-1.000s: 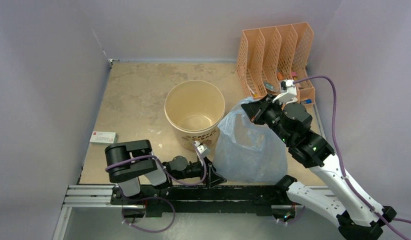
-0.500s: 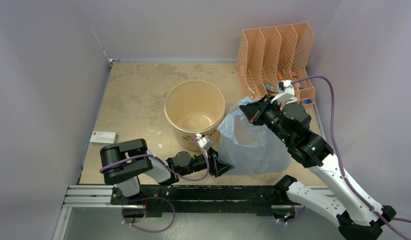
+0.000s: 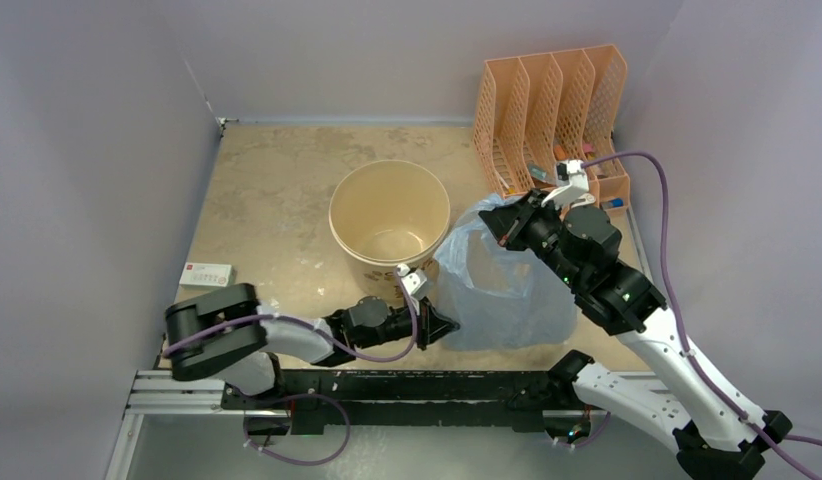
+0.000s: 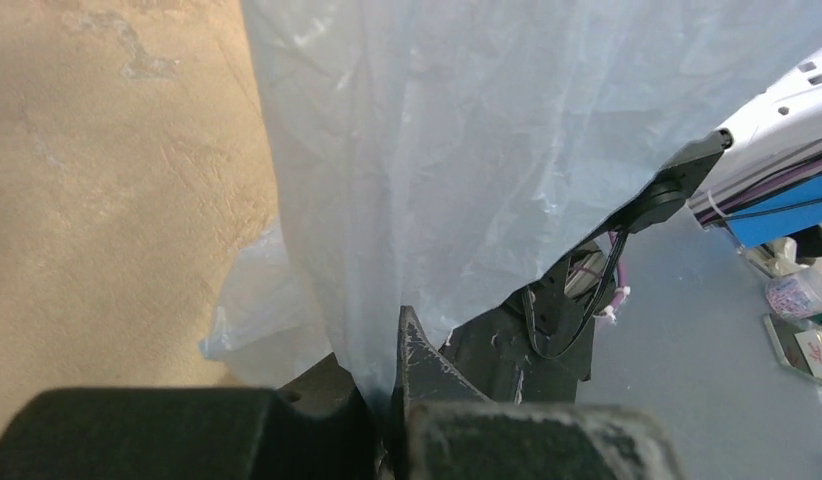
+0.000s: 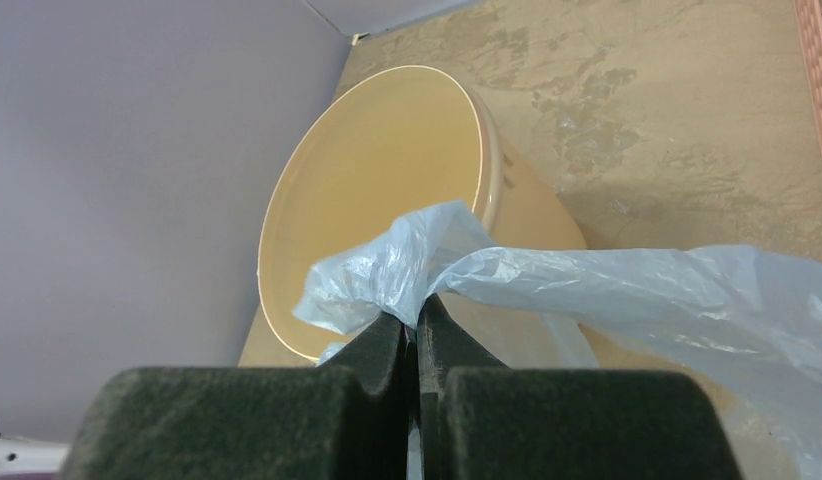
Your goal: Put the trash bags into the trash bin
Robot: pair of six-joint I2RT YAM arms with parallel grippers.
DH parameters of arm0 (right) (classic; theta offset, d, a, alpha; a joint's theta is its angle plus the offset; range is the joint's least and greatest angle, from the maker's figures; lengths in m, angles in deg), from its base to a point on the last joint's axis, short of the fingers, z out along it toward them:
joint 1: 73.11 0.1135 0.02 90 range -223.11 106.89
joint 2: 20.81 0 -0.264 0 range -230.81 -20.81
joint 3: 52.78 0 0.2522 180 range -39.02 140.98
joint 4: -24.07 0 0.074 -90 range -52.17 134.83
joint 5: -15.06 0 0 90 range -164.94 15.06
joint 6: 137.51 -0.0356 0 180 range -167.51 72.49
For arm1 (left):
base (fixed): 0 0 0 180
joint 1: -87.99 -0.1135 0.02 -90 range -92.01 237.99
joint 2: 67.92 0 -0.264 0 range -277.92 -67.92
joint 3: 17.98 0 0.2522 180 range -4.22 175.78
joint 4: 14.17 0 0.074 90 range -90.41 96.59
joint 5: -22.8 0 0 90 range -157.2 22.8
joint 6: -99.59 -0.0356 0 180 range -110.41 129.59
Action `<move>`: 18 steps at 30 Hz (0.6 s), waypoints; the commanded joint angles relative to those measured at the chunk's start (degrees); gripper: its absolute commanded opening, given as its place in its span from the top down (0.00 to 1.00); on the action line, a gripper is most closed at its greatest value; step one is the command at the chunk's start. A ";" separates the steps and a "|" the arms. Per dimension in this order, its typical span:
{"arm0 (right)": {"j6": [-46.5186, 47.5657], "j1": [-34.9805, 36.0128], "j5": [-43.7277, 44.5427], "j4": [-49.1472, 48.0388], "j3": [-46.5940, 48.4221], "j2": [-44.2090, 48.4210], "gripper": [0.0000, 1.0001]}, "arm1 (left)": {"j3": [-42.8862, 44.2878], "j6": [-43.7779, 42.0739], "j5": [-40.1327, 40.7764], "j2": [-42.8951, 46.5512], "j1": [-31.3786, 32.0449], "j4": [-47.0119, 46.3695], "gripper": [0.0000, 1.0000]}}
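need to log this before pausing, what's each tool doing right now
left tool: closed, pinching the lower edge of the trash bag
right tool: closed, holding the bag's bunched top edge

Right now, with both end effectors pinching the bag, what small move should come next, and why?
Probably raise the left end effector a little. It is shut on the low near edge of the trash bag, the right end effector on its raised top edge. The bag hangs beside the trash bin, not over its opening, so the low end likely needs lifting first.
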 commanded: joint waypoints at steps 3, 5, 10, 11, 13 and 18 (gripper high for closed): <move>0.73 -0.07 -0.17 -3.28 0.73 1.62 1.00 | 6.33 -3.69 5.01 16.55 0.16 32.83 1.00; 0.61 -0.09 0.30 -3.20 0.78 1.56 1.00 | 6.76 -4.79 5.12 21.52 0.11 39.64 1.00; -0.12 -0.08 3.77 -2.81 1.43 2.10 1.00 | 9.17 -7.81 2.78 30.59 0.09 51.15 1.00; -0.29 -0.09 4.97 -2.62 1.66 2.58 1.00 | 10.12 -8.98 0.95 31.68 0.11 52.06 1.00; -0.19 -0.08 7.26 -2.54 2.11 3.78 1.00 | 12.85 -11.06 -1.64 31.65 -0.21 53.55 1.00; 3.62 -0.10 9.30 -1.99 5.89 5.40 1.00 | 22.43 -13.40 -11.82 26.34 -4.92 56.01 1.00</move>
